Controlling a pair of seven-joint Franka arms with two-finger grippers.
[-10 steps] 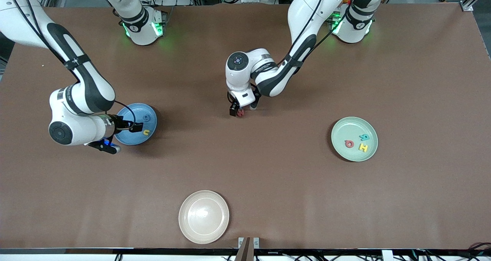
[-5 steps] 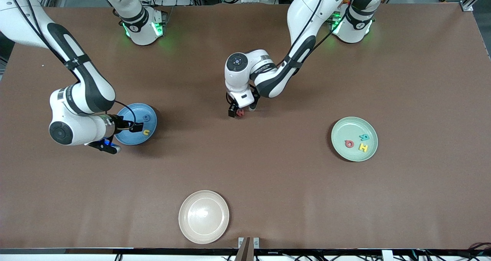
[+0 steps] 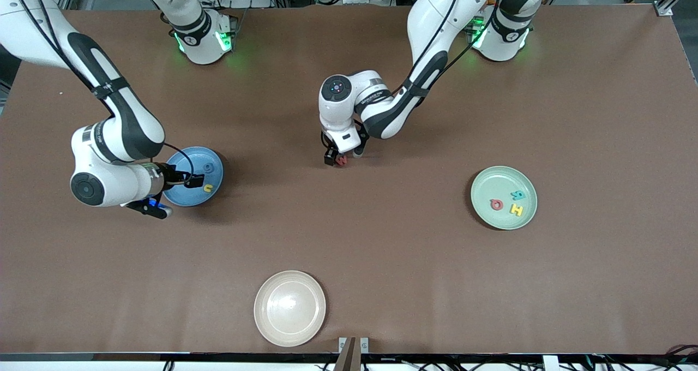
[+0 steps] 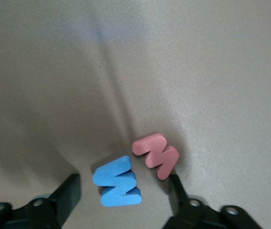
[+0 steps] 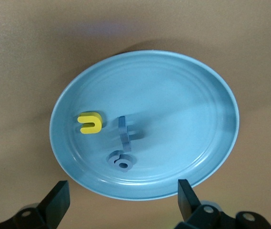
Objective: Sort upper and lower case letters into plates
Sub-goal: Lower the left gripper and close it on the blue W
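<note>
My left gripper [image 3: 337, 160] is down at the table's middle, open, its jaws either side of a blue letter [image 4: 118, 183]. A red letter [image 4: 155, 153] [image 3: 342, 161] lies against the blue one, its end close to one finger [image 4: 175, 191]. My right gripper [image 5: 121, 195] hangs open and empty over the edge of the light blue plate [image 3: 191, 161] [image 5: 187, 109]. That plate holds a yellow u [image 3: 207, 187] [image 5: 90, 122] and two grey-blue letters [image 5: 125, 132] [image 5: 121, 161]. The mint green plate [image 3: 488, 188] holds a teal R [image 3: 517, 195], a red Q [image 3: 496, 204] and a yellow H [image 3: 516, 210].
A cream-white glossy plate [image 3: 289, 307] sits empty near the table's front edge. The light blue plate lies toward the right arm's end of the table, the mint one toward the left arm's end. Brown tabletop stretches between them.
The left gripper's jaws have drawn closer together around the blue and red letters. The right arm has not moved.
</note>
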